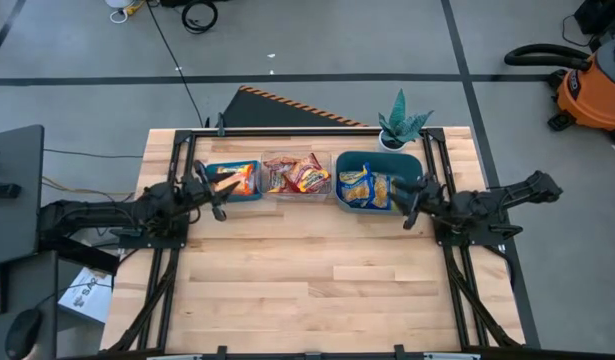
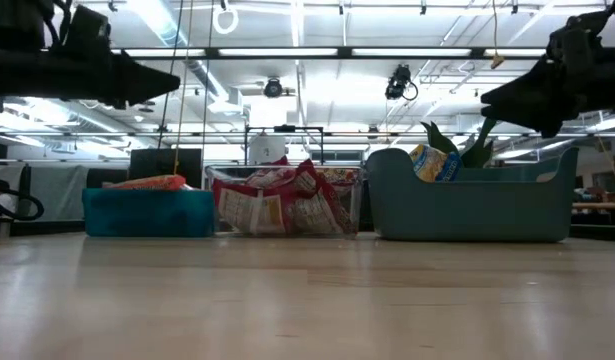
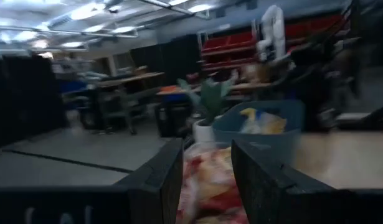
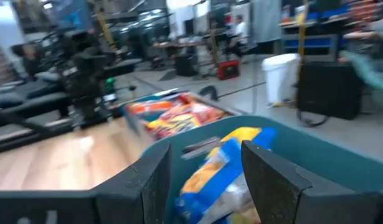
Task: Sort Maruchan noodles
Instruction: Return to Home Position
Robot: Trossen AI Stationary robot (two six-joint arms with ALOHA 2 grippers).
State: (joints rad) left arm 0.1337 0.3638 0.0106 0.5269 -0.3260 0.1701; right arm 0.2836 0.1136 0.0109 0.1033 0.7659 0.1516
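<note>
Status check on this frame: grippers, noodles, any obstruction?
Left gripper open, empty, raised by small blue bin. Right gripper open, empty, raised by large teal bin. Noodle packs all in bins, by colour. Nothing in the way.

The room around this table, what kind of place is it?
Most likely a robotics lab in a workshop hall: a left arm and a right arm sit at a wooden table, an orange shop vacuum stands on the concrete floor, and long ceiling lights run overhead.

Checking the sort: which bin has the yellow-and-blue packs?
The large teal bin, at the row's right end; the small teal bin holds orange packs, the clear bin red-orange packs.
</note>
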